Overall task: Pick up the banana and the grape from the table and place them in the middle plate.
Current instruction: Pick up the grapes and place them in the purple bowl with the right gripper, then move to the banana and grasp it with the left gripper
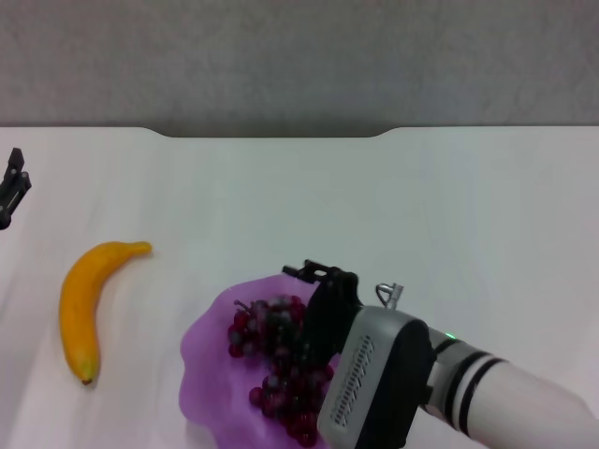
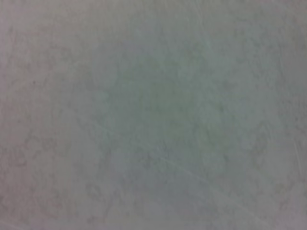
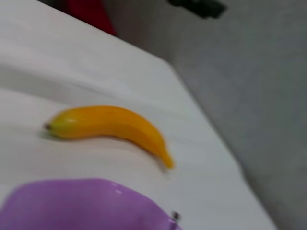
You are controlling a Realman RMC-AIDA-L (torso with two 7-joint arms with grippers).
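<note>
The banana [image 1: 82,304] lies on the white table [image 1: 421,215] at the left, apart from the plate; it also shows in the right wrist view [image 3: 110,125]. The purple middle plate [image 1: 211,355] sits at the near centre, and its rim shows in the right wrist view [image 3: 81,203]. The grape bunch [image 1: 271,360] lies inside the plate. My right gripper [image 1: 309,304] hangs over the plate, right against the grape bunch and partly hiding it. My left gripper [image 1: 11,187] is parked at the far left edge. The left wrist view shows only the grey wall.
The table's notched far edge [image 1: 271,137] meets a grey wall. In the right wrist view a red object [image 3: 88,14] stands beyond the table edge. Bare tabletop stretches to the right of and behind the plate.
</note>
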